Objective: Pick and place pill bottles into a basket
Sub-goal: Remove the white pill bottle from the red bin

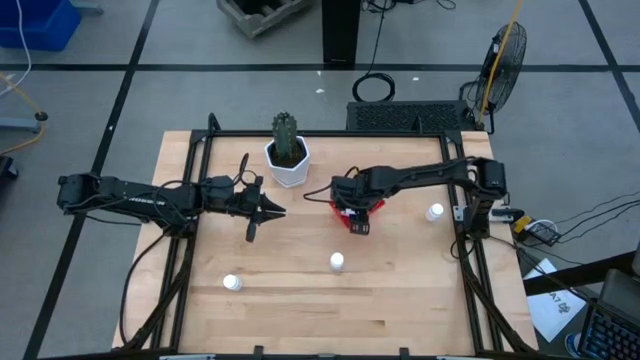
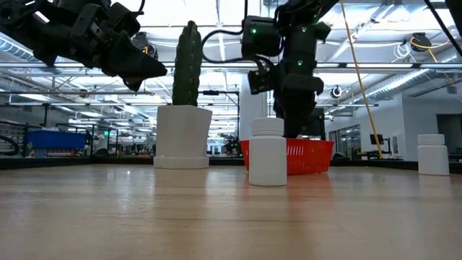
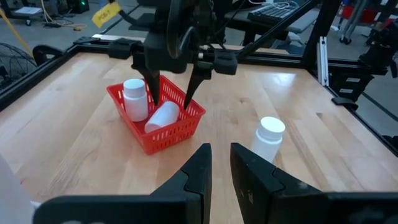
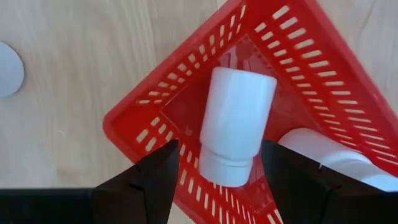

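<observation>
The red basket point(image 3: 168, 138) stands mid-table, to the right of the cactus pot, and also shows in the high view point(image 1: 341, 209). It holds two white pill bottles, one upright point(image 3: 134, 99) and one lying on its side point(image 4: 236, 124). My right gripper point(image 3: 172, 93) is open above the basket, pointing down. Its fingers stand on either side of the lying bottle. Three more bottles stand on the table: near left point(image 1: 231, 283), near middle point(image 1: 337, 262) and right point(image 1: 435, 212). My left gripper point(image 1: 275, 211) is shut and empty, in the air to the left of the basket.
A white faceted pot with a green cactus point(image 1: 288, 165) stands at the far middle, between my two grippers. Black frame rails point(image 1: 470, 250) run along the table's sides. Bare wood lies toward the near edge around the loose bottles.
</observation>
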`<state>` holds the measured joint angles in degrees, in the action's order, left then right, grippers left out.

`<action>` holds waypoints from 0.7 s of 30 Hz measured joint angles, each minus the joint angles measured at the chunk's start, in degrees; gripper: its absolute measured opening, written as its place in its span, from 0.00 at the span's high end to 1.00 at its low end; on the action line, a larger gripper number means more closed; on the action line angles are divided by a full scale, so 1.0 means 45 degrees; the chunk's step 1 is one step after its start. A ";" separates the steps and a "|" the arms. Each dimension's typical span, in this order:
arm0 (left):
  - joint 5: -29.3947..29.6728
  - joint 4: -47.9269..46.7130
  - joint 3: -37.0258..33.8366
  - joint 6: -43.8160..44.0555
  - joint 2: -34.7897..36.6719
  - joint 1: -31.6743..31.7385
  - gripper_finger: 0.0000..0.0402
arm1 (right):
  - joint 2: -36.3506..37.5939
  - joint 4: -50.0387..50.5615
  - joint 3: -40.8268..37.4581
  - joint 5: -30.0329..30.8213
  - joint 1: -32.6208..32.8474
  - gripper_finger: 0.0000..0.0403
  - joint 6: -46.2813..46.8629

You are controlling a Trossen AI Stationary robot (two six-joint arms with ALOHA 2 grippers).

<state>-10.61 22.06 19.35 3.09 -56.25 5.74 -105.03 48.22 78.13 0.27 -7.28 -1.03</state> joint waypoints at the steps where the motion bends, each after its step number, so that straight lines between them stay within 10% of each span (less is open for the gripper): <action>1: -0.0005 0.0010 0.0000 0.0004 0.0000 0.0000 0.84 | -0.0021 -0.0004 0.0000 -0.0023 -0.0046 0.46 -0.0027; 21: -0.0078 0.0048 0.0000 0.0057 0.0000 0.0001 0.84 | -0.0853 -0.0711 -0.0170 -0.0743 -0.0750 0.47 -0.0697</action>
<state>-10.96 22.28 19.35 3.35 -56.25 5.75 -108.87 45.02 77.36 -3.08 -10.66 -4.16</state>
